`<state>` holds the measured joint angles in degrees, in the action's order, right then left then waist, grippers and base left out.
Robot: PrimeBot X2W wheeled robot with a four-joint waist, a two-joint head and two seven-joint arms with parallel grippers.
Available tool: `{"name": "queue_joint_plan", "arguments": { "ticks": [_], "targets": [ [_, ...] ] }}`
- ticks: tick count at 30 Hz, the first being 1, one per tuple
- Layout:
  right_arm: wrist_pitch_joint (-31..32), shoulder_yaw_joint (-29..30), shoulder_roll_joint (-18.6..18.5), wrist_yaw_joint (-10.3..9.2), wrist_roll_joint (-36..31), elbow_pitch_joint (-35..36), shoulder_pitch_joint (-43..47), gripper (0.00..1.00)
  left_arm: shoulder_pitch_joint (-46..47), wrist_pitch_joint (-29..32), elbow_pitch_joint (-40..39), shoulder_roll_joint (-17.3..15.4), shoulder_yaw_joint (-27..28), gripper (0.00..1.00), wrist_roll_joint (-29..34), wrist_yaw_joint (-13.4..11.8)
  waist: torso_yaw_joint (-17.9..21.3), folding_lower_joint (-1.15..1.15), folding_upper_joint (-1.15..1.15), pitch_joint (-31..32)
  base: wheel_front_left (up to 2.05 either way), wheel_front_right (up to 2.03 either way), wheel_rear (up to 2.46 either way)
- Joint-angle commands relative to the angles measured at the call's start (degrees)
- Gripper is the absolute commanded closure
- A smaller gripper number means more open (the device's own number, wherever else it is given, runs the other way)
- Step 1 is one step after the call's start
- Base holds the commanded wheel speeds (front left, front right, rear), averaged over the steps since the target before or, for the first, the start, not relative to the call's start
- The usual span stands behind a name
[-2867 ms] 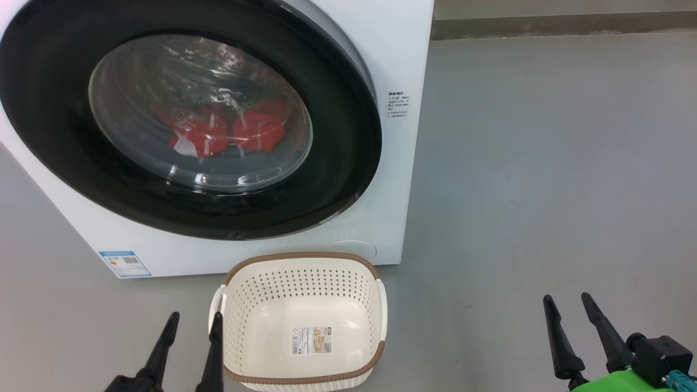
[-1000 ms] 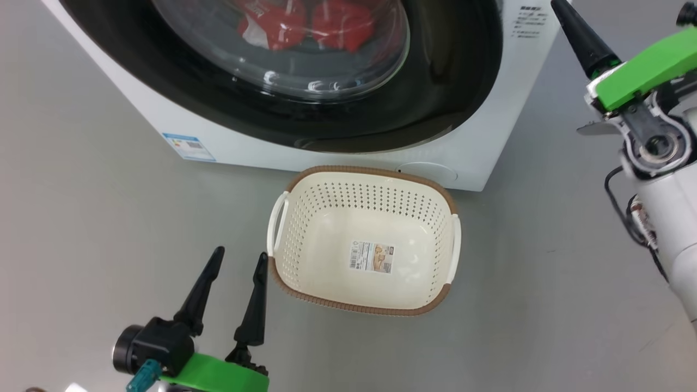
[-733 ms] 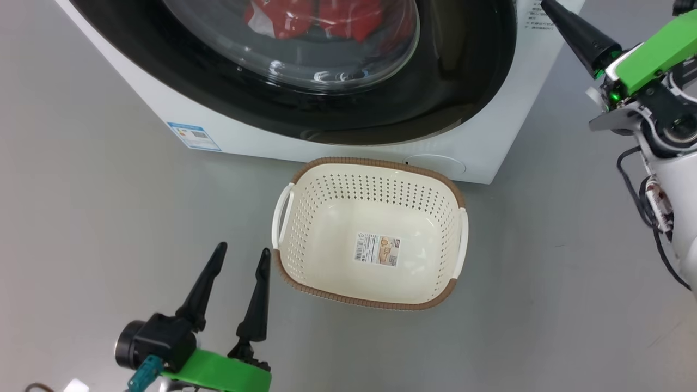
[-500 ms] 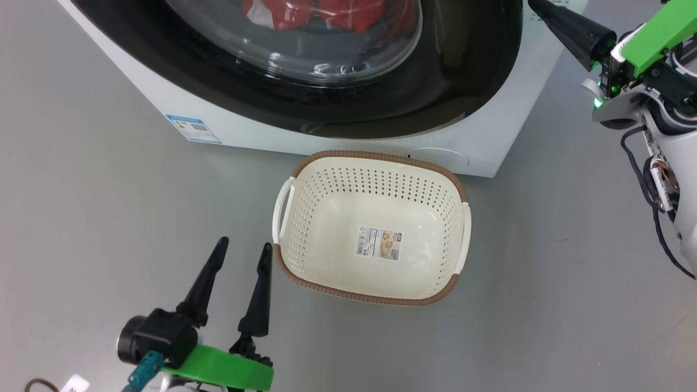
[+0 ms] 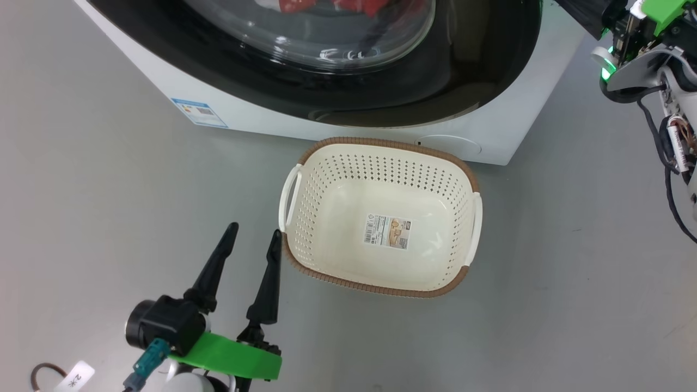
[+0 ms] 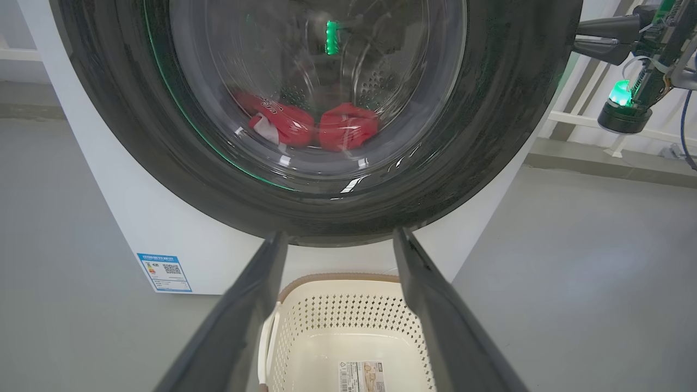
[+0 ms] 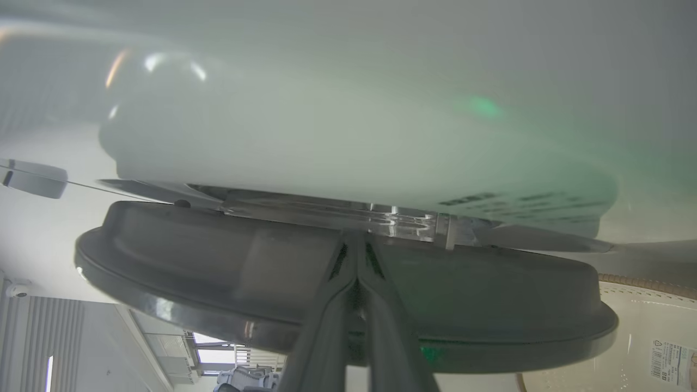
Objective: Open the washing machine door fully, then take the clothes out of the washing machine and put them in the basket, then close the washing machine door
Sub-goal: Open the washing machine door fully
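Aiming at the seam where the washing machine door (image 7: 190, 256) is sitting against the washing machine (image 7: 354, 136), the right gripper (image 7: 356, 242), pinched together, is facing a stiff, glossy rim likely best hooked behind its edge.

basket (image 5: 381, 149) before washing machine (image 5: 512, 136); clothes (image 6: 313, 122) inside

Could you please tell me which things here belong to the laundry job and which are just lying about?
Job: washing machine; washing machine door; red clothes behind the glass; basket; left gripper, open; right gripper, shut, at the door's edge.
Lying about: white tag on a dark cable, on the floor.
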<state>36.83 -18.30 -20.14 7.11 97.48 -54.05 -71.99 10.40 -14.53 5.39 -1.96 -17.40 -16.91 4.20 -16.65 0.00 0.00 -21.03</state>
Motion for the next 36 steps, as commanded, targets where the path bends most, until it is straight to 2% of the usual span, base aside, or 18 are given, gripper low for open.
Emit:
{"name": "queue_joint_plan", "arguments": {
  "ticks": [1, 11, 36],
  "targets": [
    [0.79, -0.52, 1.12, 0.37, 0.33, 0.86, -1.21, 1.00, 1.74, -0.47, -1.48, -0.92, 1.40, 0.00, -0.31, -0.73, -0.24, 0.00, 0.00, -0.30, 0.00, 0.00, 0.00],
    [3.59, -0.48, 1.80, 0.37, 0.54, -0.21, -2.51, 1.00, 2.42, -0.47, -1.72, -0.92, 0.64, 0.00, -0.67, -1.04, -0.73, 0.00, 0.00, -0.35, 0.00, 0.00, 0.00],
    [7.02, -2.83, 2.51, 0.37, -2.57, 11.06, 11.91, 1.00, -1.76, -0.47, -1.09, -0.92, 1.77, 0.00, 0.64, -0.93, -0.42, 0.00, 0.00, 7.24, 0.00, 0.00, 0.00]
  ]
}}
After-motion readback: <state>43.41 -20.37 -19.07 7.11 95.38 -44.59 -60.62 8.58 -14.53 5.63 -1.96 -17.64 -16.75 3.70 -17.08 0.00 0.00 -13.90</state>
